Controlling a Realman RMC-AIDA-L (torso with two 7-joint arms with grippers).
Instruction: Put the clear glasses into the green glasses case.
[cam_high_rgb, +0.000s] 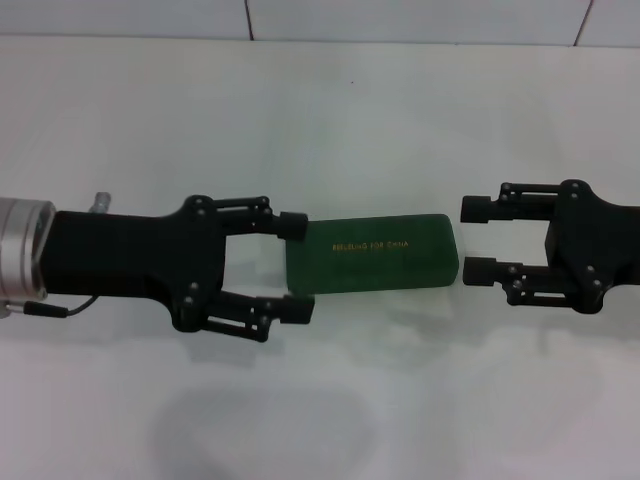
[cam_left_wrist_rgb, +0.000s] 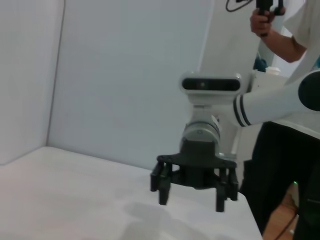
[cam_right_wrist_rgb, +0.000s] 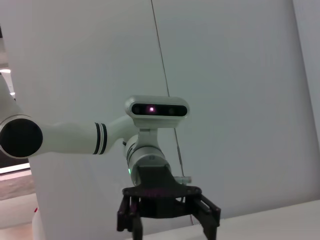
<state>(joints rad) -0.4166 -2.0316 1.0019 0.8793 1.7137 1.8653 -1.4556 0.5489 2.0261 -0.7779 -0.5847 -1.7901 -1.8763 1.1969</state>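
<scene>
A: Where's the green glasses case (cam_high_rgb: 372, 252)?

B: Closed on the table (cam_high_rgb: 330, 390), between both spread pincers: left pincer (cam_high_rgb: 296, 268) hovering well above one end, right pincer (cam_high_rgb: 478, 240) just off the other.

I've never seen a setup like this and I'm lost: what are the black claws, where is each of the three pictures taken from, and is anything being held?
The claws are a two-armed robot's grippers. The head view looks down on a white table: the left gripper and right gripper, both open, flank a closed green glasses case. Nothing is held; no glasses show. Each wrist camera sees the opposite gripper: the right one from the left wrist, the left one from the right wrist. A person stands behind.
</scene>
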